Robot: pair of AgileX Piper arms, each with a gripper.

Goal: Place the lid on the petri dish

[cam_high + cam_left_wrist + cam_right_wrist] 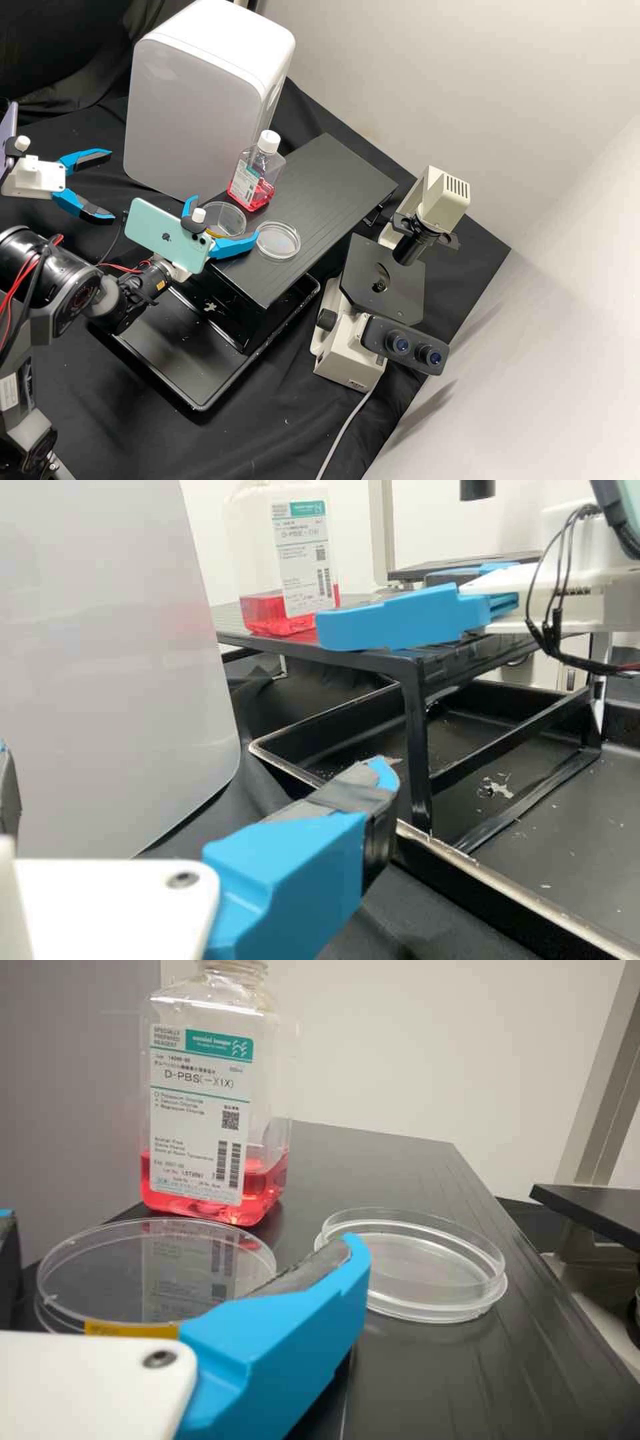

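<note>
Around the black riser: hard by its back-left corner, a white box. On its top near that corner, a bottle, just behind the lid. Off its right end, a microscope. Beneath it and out past its front, a black tray.

On the riser's top near the front edge, side by side but apart: lid and petri dish. Lying between the two, one blue finger of the right gripper. Fingers closed, one on each side of the lid, perhaps clamped on it. Cannot tell whether either finger touches the lid.

Well off the riser's left end, in front of the white box: the left gripper, fingers apart and empty.

Covering the riser's front-left corner and the right gripper's body in the high view: a mint-green phone on that wrist. Hidden behind the blue finger in the right wrist view: part of the lid's near rim. Cut off at the frame edge in both wrist views: the bottle's cap.

Lid and dish: clear plastic, round, shallow. Lid apparently flat side up, with a small yellow tag at its rim. Dish rim up. Bottle: clear, square-shouldered, white-capped, labelled, with red liquid low inside. Riser: matte black, faintly grooved on top, on thin square legs. Tray: glossy, dotted with pale specks. Fingers: blue plastic faced with dark grey pads.
</note>
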